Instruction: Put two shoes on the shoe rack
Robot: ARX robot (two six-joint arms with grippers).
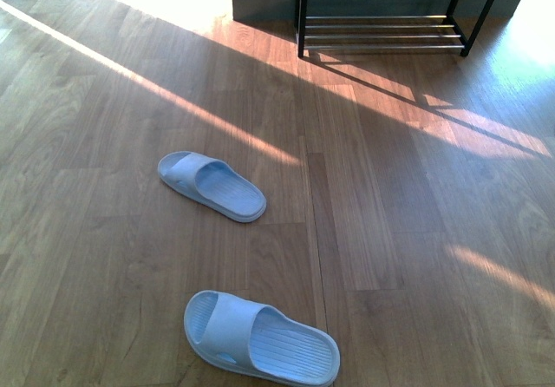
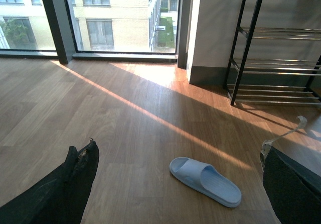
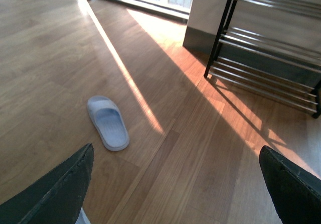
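Wooden floor (image 2: pixel 125 133) bears a blue slide (image 2: pixel 205 181) ahead of the left gripper (image 2: pixel 178 153).

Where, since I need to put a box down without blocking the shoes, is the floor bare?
Bare: the wide floor right of the far slide and near slide, up to the shoe rack; also the strip left of them. Tightest is the gap between the two slides.

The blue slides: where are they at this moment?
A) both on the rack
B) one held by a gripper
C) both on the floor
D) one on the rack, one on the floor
C: the near slide and the far slide both lie on the wooden floor, well short of the shoe rack.
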